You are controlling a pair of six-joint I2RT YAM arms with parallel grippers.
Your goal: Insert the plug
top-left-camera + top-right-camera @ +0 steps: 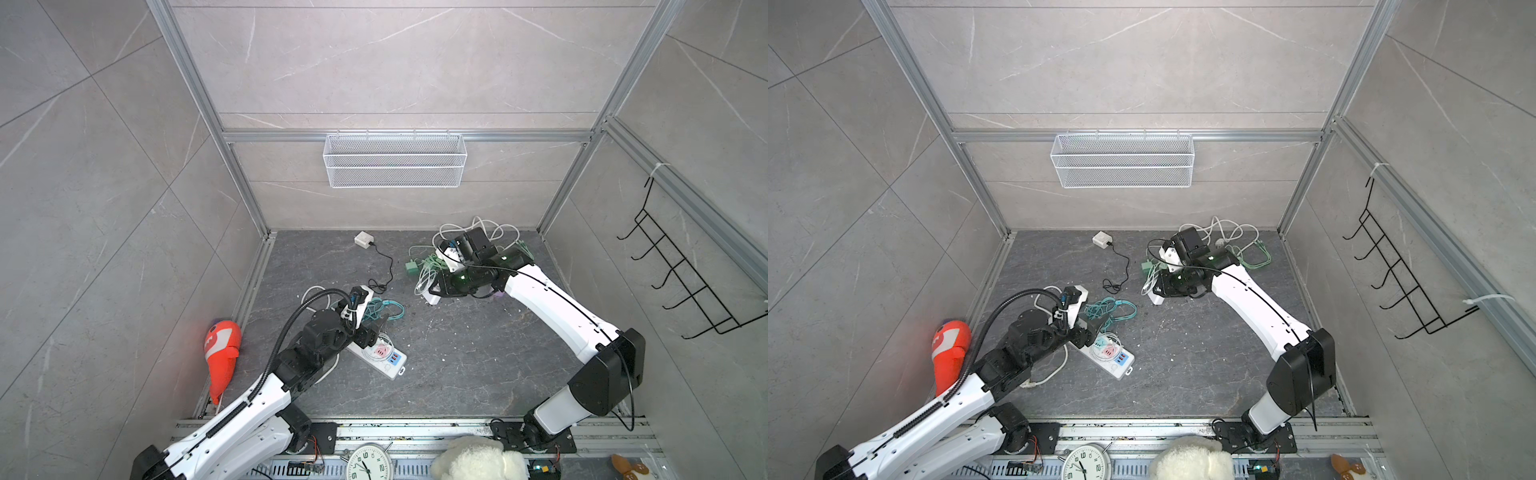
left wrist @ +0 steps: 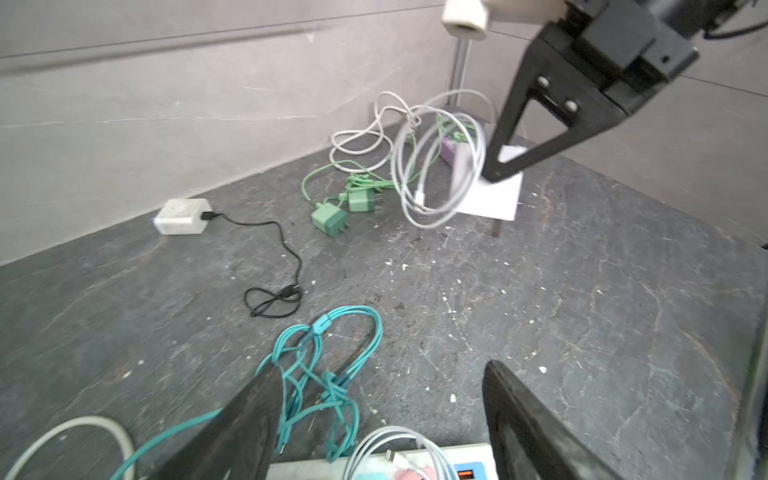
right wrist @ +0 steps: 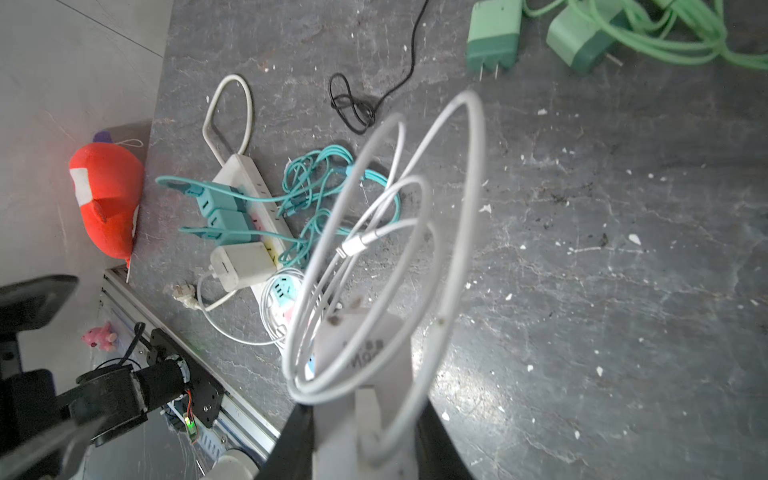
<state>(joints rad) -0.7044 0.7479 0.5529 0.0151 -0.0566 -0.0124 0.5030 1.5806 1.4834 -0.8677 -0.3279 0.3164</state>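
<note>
Right wrist view gives you one table [image 3: 582,291] carrying one white power strip [image 3: 245,174] with two teal chargers [image 3: 216,203] and one white charger [image 3: 243,266] seated in it, plus two green chargers [image 3: 494,37] lying well apart. Your right jaws are clenched on the one white plug [image 3: 361,345], away from the strip, its coiled cable [image 3: 465,208] looping across your sight of the sockets; your left jaws stand released over the strip.

Hanging clear of the dark floor, pinched upright in the right gripper [image 3: 361,415]: white boxy plastic charger plug [image 3: 386,332], trailing loose loops of thin white cable [image 3: 467,216]. Lying flat on the floor, well apart: long white plastic power strip [image 3: 245,174], carrying two teal adapters [image 3: 220,199] and one white adapter [image 3: 243,266] side by side.
</note>
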